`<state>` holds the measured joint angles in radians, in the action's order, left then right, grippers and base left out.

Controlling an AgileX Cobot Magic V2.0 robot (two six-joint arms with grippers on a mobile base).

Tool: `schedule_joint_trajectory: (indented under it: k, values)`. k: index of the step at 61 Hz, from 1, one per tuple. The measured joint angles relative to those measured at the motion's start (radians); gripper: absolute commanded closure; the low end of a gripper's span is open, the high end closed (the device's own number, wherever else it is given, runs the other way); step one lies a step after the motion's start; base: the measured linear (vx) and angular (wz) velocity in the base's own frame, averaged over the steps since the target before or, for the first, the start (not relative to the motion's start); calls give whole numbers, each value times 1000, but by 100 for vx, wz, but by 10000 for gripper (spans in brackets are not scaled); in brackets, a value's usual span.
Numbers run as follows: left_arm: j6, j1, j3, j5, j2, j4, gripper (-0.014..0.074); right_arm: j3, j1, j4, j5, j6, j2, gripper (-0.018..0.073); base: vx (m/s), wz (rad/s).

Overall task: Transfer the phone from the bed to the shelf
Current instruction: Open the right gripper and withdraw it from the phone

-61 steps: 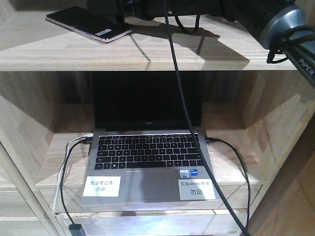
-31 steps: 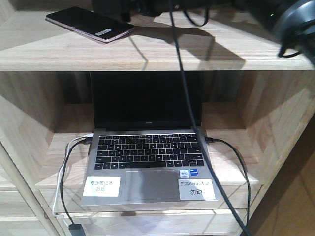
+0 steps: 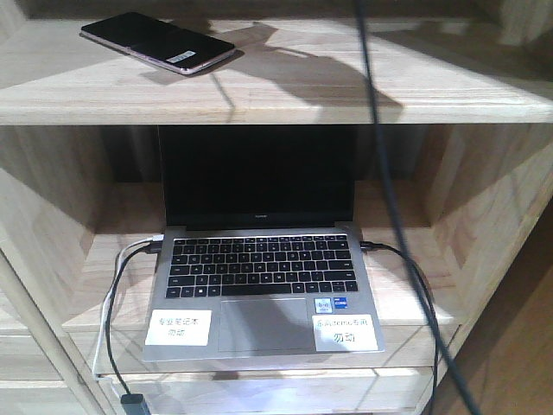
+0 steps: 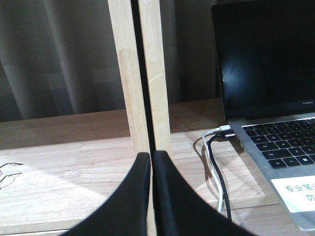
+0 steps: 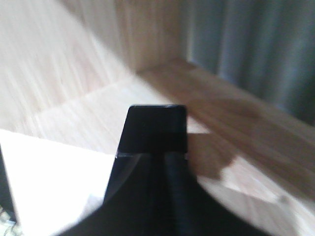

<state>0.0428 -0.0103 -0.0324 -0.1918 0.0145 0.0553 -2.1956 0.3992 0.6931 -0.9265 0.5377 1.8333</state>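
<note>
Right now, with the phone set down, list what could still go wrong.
1. The thin glossy black phone lies toward the pale wooden shelf's back; a bump might shift it.
2. A dark cable hangs just right of the open silver laptop; a retreating arm could drag it.

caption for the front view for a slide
Glossy black phone lies on the pale wooden shelf, above an open silver laptop.

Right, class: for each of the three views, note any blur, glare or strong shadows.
Front view: sharp, a dark shadow falls across the shelf beside the phone. Left wrist view: clear, faint reflections on the laptop screen. Right wrist view: motion-blurred throughout, bright sunlit patch lower left.
</note>
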Motion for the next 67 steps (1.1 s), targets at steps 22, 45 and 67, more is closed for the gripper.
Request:
schedule_joint_trajectory:
  k: [22,45,67]
  values:
    - [0,0,0,0,0,0,596,358,0,-92,239,-18,-217,563,0,0]
    - [0,0,0,0,0,0,596,878,0,-91,523,111,-573,563,0,0]
    - [0,0,0,0,0,0,596,1284,0,-88,692,154,-888,563,0,0]
